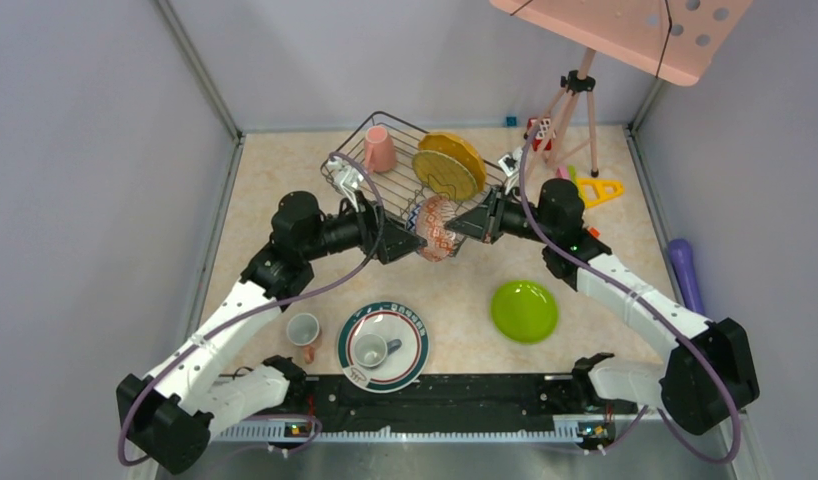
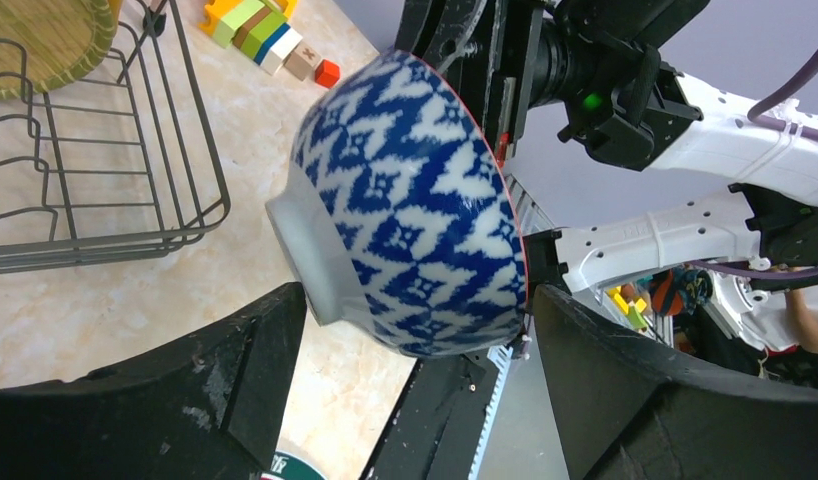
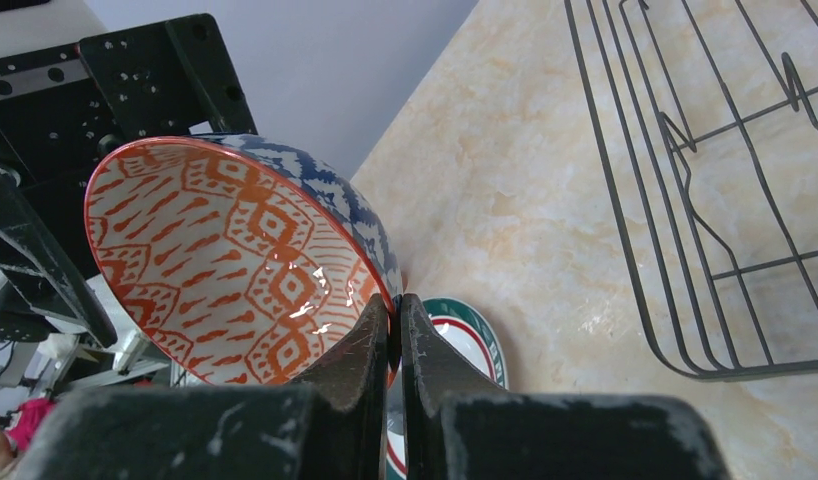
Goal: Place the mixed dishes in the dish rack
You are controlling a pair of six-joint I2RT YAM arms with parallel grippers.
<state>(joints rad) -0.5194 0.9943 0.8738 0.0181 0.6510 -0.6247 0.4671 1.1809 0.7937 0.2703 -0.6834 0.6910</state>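
Aloft, right end effector [image 3: 397,305] pinching bowl [image 3: 235,260] rim, left end effector [image 2: 417,300] straddling, grip unclear.

The bowl [image 2: 415,200] is blue-white diamond-patterned outside, orange inside

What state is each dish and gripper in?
blue-white patterned bowl: airborne, tipped on its side.
right gripper: shut on bowl's rim.
left gripper: fingers astride bowl, grip unclear.
pink mug: in dish rack.
olive-yellow plate: on edge in rack.
bright yellow plate: on edge in rack.
lime green plate: flat on table.
green-rimmed plate: flat, holding white cup.
other white cup: on table.
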